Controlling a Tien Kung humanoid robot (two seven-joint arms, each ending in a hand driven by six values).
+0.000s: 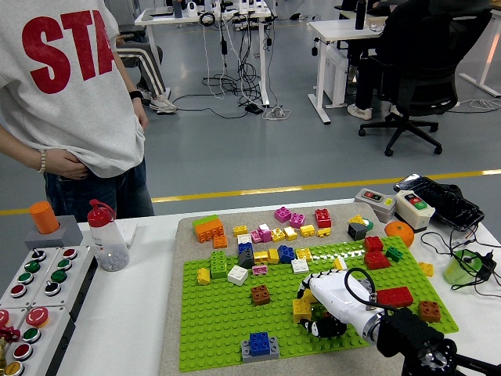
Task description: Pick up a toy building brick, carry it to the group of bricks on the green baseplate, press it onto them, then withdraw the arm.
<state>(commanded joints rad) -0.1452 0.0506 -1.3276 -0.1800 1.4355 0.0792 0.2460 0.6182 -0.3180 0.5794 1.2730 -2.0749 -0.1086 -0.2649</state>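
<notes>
Right hand curls over a yellow brick on the green baseplate.
Its black fingers appear closed on that brick, toward the plate's near right part; a brown brick sits left of it, a blue brick by the near edge.

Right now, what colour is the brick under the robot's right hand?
Yellow brick, head view.
</notes>
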